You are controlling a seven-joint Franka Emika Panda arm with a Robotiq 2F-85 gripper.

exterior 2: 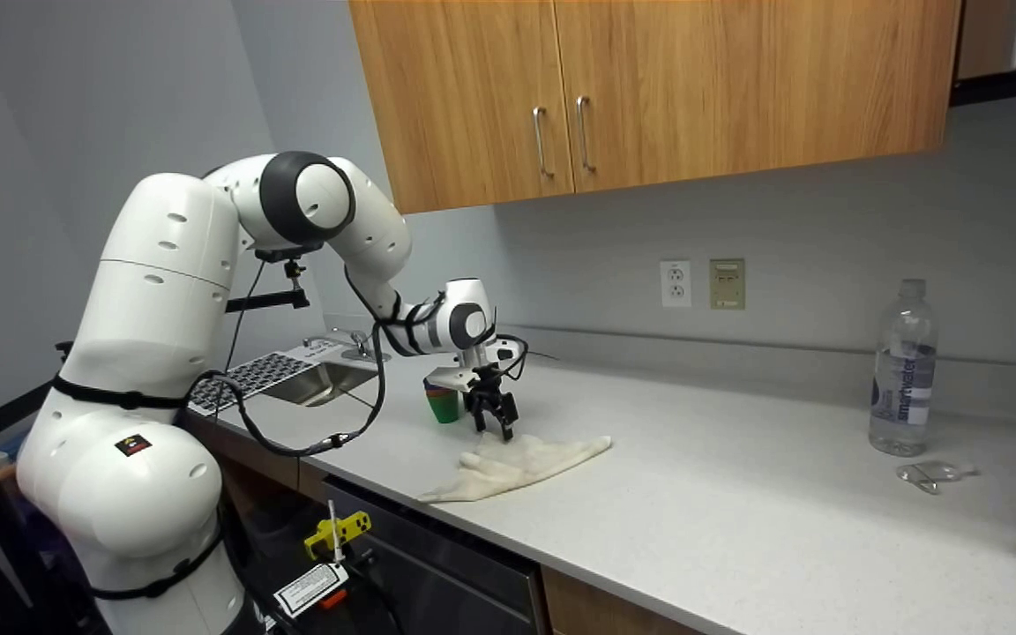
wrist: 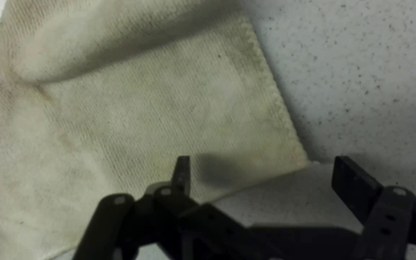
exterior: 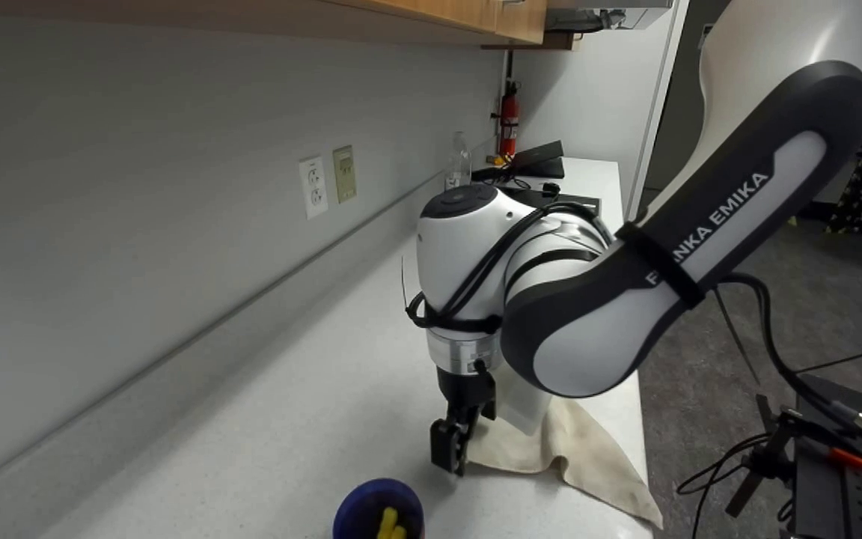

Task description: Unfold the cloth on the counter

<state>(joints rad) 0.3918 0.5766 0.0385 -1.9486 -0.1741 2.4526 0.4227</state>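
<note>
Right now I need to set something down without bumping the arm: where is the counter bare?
Widest bare patch of counter: between cloth and bottle. Another runs between gripper and wall. Crowded: the cloth's corner, with the open gripper over it and the cup close by.

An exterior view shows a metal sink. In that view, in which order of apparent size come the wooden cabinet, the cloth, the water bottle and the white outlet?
Largest to smallest there:
1. wooden cabinet
2. cloth and water bottle, not ranked: the cloth looks wider, the bottle taller
3. white outlet
</note>
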